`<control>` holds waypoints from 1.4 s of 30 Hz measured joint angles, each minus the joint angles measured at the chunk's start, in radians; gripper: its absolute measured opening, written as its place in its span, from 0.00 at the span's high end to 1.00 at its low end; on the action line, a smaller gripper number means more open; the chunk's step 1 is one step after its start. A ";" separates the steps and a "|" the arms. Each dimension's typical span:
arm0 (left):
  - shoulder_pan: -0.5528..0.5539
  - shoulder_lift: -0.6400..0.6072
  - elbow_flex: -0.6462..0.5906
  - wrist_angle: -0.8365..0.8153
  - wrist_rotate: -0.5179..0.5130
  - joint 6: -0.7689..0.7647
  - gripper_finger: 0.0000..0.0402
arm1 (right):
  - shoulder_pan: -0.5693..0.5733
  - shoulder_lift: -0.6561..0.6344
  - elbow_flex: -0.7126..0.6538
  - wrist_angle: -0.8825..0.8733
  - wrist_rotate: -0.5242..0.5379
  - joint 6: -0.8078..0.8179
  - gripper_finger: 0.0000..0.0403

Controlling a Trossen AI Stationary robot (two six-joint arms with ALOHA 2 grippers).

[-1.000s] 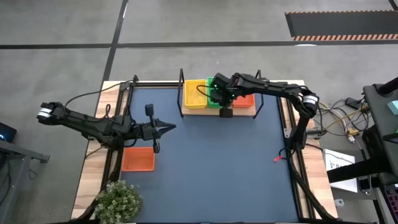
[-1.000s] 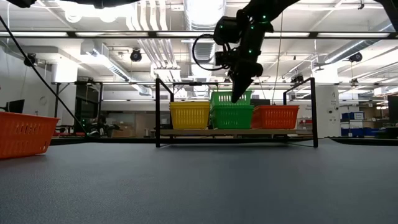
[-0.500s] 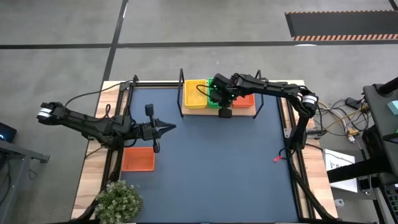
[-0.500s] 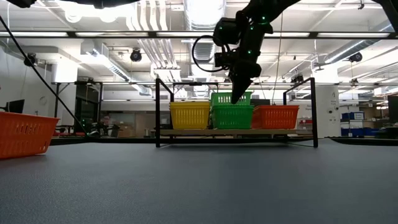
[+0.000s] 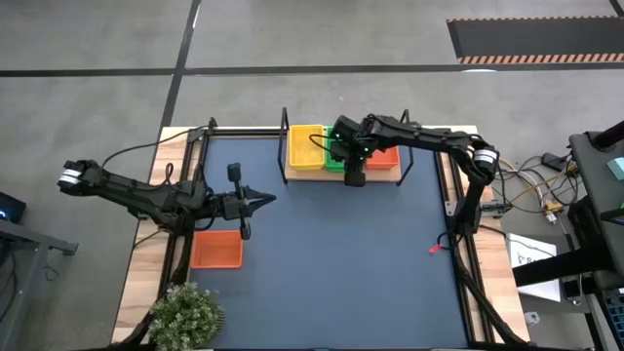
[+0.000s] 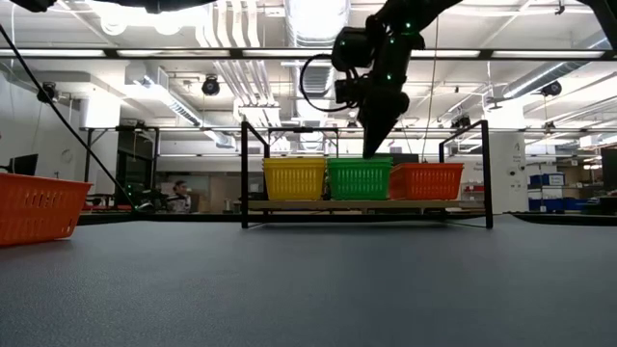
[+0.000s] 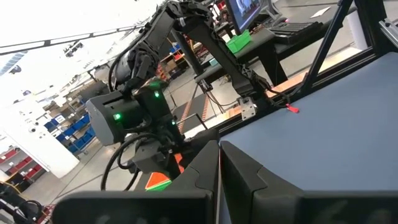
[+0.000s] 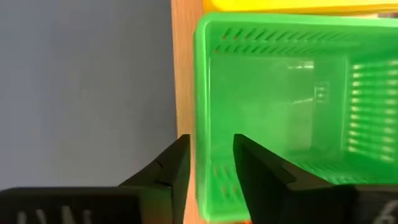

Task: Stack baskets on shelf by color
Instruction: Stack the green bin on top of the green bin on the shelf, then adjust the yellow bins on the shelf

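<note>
Right gripper (image 8: 208, 163) over front rim of green basket stack (image 8: 280, 99) at shelf (image 6: 366, 204) middle; fingers (image 8: 168, 165) slightly parted, straddling front wall, one outside, one inside; whether pads press wall, cannot tell; yellow baskets (image 6: 294, 178) touching green stack on one side, red-orange baskets (image 6: 427, 180) on other; shelf stands at far edge of blue counter (image 5: 331, 253); lone red-orange basket (image 5: 215, 250) on counter near left gripper (image 5: 265, 200); left fingers (image 7: 205, 165) shut, empty, hovering above counter; potted plant (image 5: 185, 312) at near corner.
</note>
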 joint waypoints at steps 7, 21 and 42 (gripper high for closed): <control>0.000 0.000 0.000 0.000 0.000 0.000 1.00 | 0.000 -0.005 0.103 -0.100 0.001 0.014 0.67; 0.000 0.000 0.000 0.001 0.000 0.000 1.00 | -0.007 0.034 0.072 0.040 0.050 -0.073 0.97; 0.039 0.263 0.165 -0.023 0.002 -0.122 1.00 | 0.122 -0.206 -0.123 0.317 -0.087 -0.045 0.98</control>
